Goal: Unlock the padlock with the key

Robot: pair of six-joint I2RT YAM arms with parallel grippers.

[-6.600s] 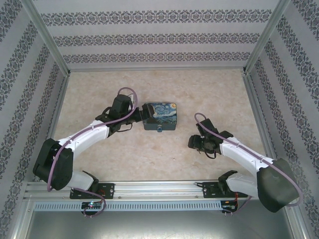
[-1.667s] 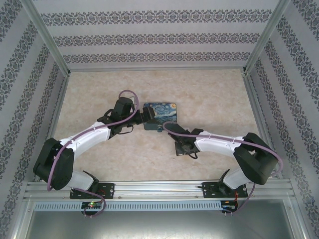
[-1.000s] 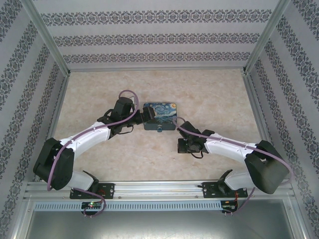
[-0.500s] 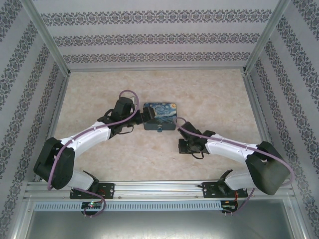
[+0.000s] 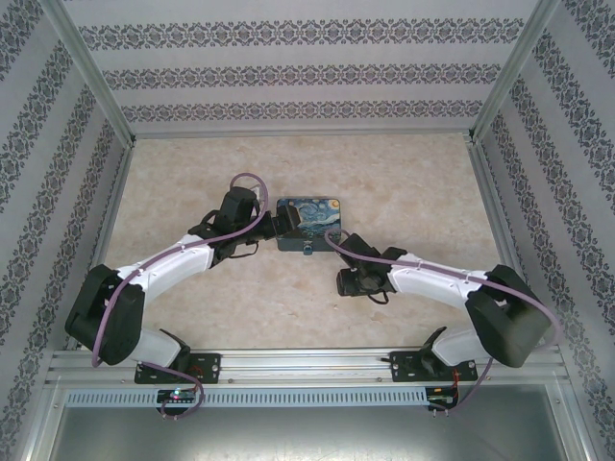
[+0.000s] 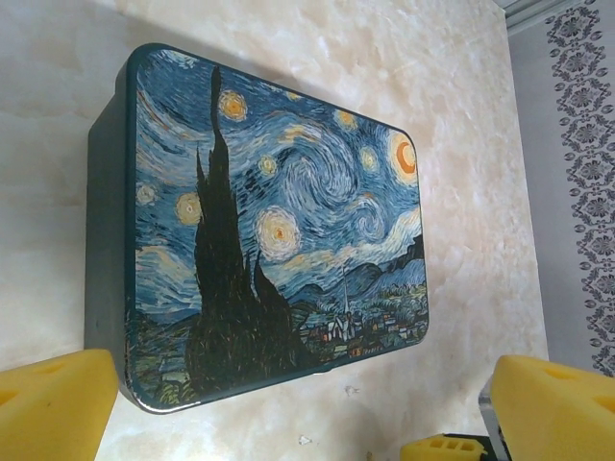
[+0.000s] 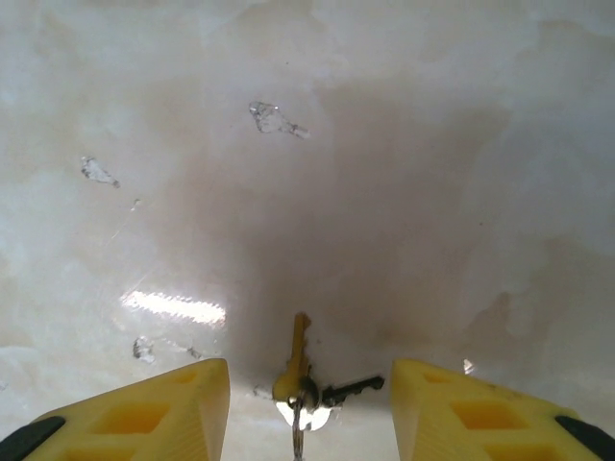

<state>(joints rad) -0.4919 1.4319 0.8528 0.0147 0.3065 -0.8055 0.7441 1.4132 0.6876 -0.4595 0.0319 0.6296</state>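
The tiny blue padlock (image 5: 307, 250) hangs at the front side of the Starry Night box (image 5: 308, 221). Two small keys on a ring lie on the table under my right wrist: a yellowish key (image 7: 293, 353) and a dark grey key (image 7: 352, 389). My right gripper (image 7: 307, 411) is open, its yellow fingers (image 7: 144, 403) either side of the keys without touching them. In the top view that gripper (image 5: 342, 281) sits just right of and in front of the padlock. My left gripper (image 6: 298, 427) is open at the box's (image 6: 279, 221) left end, with neither finger (image 6: 53, 403) touching it.
Patterned walls and metal posts (image 5: 96, 86) close in the marble-look table (image 5: 413, 182) on three sides. Purple cables (image 5: 245, 182) loop over both arms. Small chips and a bright glare patch (image 7: 173, 307) mark the table near the keys.
The right arm swung in from the right side to the middle and, in the last half second, edged left toward the box. The left arm and box have stayed put.
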